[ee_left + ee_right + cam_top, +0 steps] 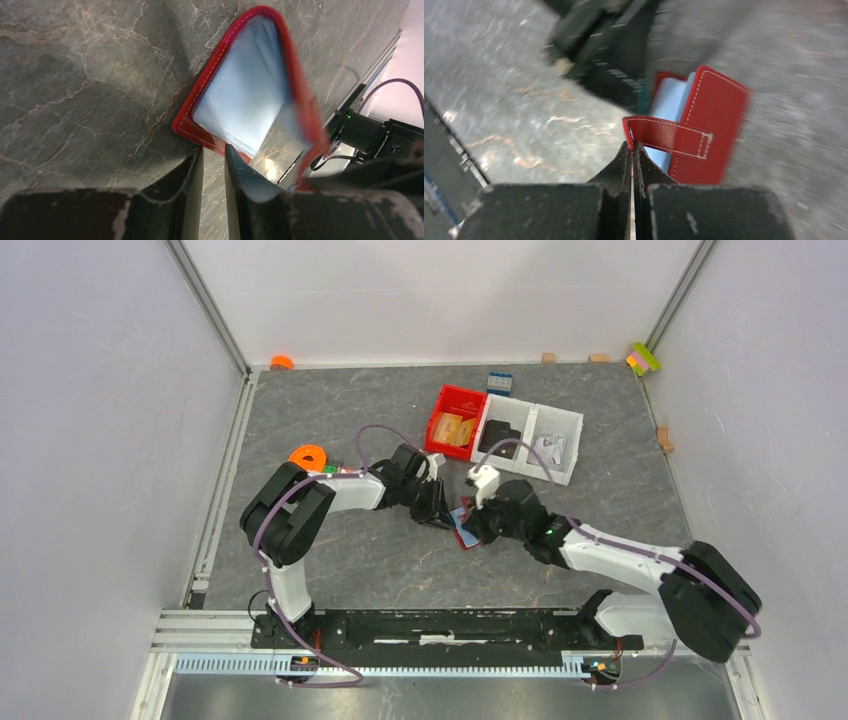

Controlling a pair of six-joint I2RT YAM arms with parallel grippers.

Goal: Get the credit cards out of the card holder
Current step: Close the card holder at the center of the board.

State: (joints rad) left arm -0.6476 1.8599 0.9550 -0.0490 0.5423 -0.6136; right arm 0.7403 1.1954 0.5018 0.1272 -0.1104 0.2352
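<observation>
On the left of the counter (380, 560) an orange ring (308, 456) lies clear of the work. The left tool (214, 152) sits low at the near corner of the card holder (719, 130). Its fingers stand a narrow gap apart, and bare counter shows through that gap, so it has hold of nothing visible. It appears placed to brace that corner or to reach the contents. The card holder lies mid-counter between the two arms, partly open. Its light blue inner sleeves show, and no card is out yet. The cards cannot be made out. To its right, the right tool (632, 146) is closed tight, fingers pressed together on the free end of the closure strap (669, 137). In my judgement this lifts the cover so the pocket faces the left arm. The right wrist view is blurred, so grip depth is uncertain. Beyond the work stand a red bin (436, 422) and white bins (575, 445), well apart from the holder. The extraction step is judged not yet begun.
</observation>
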